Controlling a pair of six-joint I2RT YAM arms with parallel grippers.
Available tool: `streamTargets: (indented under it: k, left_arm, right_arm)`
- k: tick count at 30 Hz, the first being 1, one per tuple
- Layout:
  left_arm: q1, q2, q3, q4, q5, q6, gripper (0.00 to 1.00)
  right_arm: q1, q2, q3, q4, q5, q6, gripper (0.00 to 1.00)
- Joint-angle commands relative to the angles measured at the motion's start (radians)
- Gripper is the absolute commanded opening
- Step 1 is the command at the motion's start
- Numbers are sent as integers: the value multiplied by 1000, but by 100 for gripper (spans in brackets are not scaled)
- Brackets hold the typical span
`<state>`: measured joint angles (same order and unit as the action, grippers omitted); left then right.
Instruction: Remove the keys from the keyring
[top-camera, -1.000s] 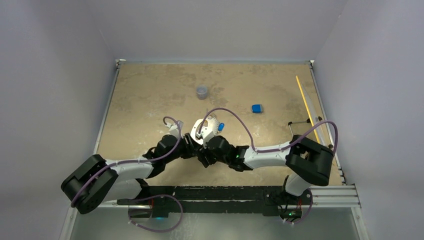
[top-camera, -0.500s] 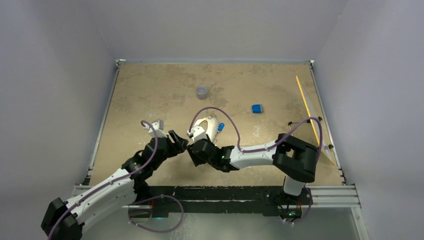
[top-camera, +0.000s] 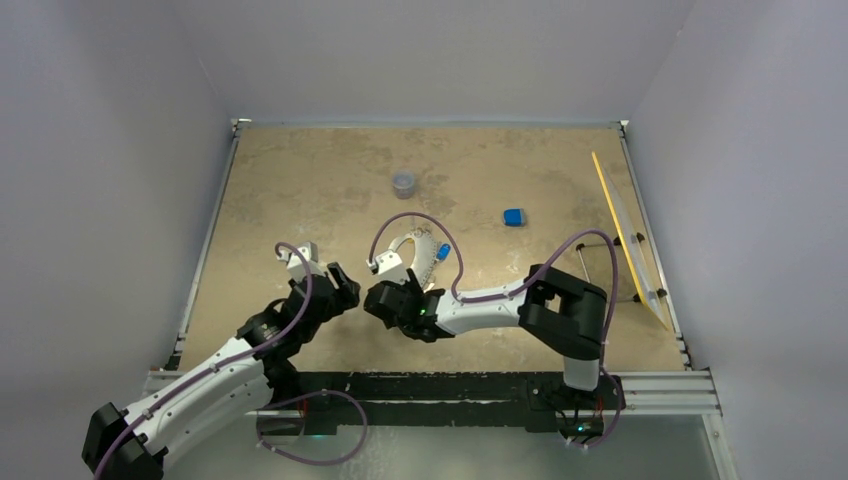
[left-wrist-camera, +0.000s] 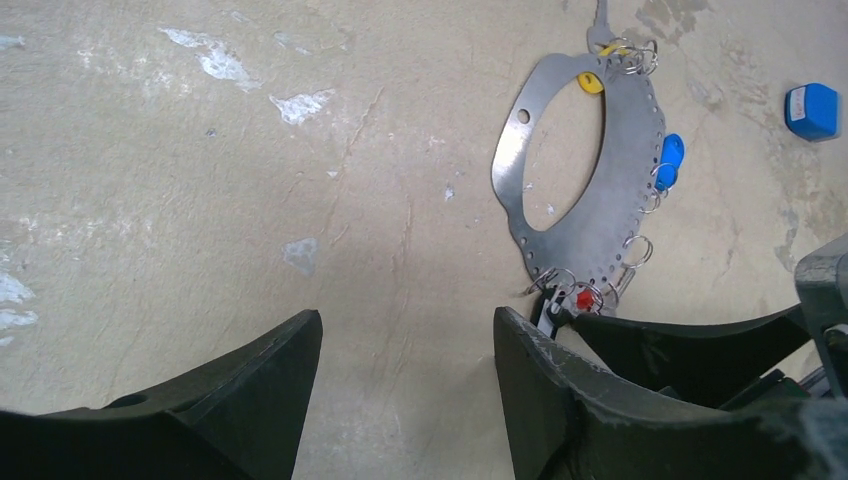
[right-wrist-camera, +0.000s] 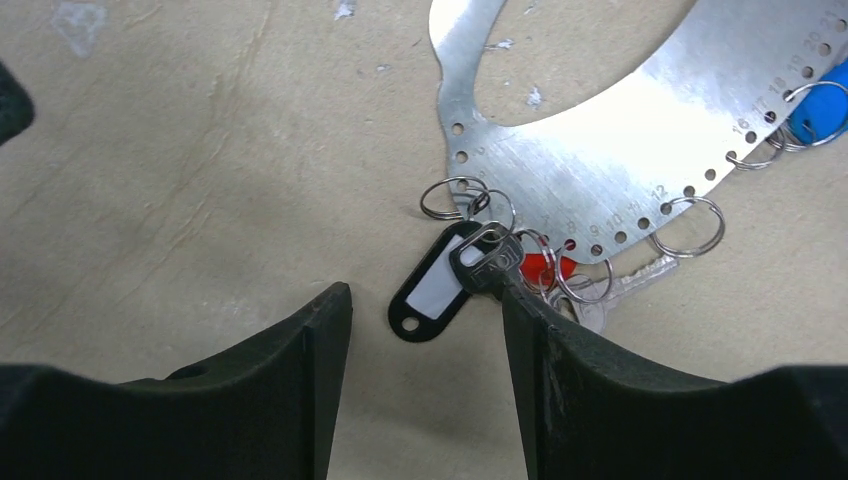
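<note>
The keyring (right-wrist-camera: 640, 130), a flat silver oval plate with small numbered holes, lies on the table; it also shows in the left wrist view (left-wrist-camera: 620, 215) and the top view (top-camera: 422, 250). At its near end hang a black tag (right-wrist-camera: 432, 283), a black-headed key (right-wrist-camera: 487, 265), a red tag (right-wrist-camera: 545, 268) and a silver key (right-wrist-camera: 625, 285). A blue tag (left-wrist-camera: 672, 158) and a yellow tag (left-wrist-camera: 591, 82) hang further round. My right gripper (right-wrist-camera: 422, 300) is open, with the black tag between its fingertips and its right finger at the black key head. My left gripper (left-wrist-camera: 408, 325) is open and empty over bare table, left of the ring.
A blue rectangular block (top-camera: 513, 216) lies right of the ring. A small grey cup (top-camera: 404, 183) stands behind it. A clear panel with a yellow edge (top-camera: 625, 235) leans at the table's right side. Grey walls close the table in on three sides.
My left gripper has pulled back to the left, away from the right gripper. My right gripper has turned, its fingertips still at the ring's near end.
</note>
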<state>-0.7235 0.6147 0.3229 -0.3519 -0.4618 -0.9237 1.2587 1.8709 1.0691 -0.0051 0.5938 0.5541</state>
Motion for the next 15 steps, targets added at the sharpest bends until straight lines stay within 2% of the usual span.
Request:
streamTargets:
  k: [1, 15]
  left_arm:
    - [-4, -11, 35, -14, -28, 18, 62]
    - [-4, -13, 29, -6, -16, 33, 62]
  right_arm:
    - [5, 17, 39, -108, 106, 41, 59]
    - [3, 64, 72, -133, 131, 12, 51]
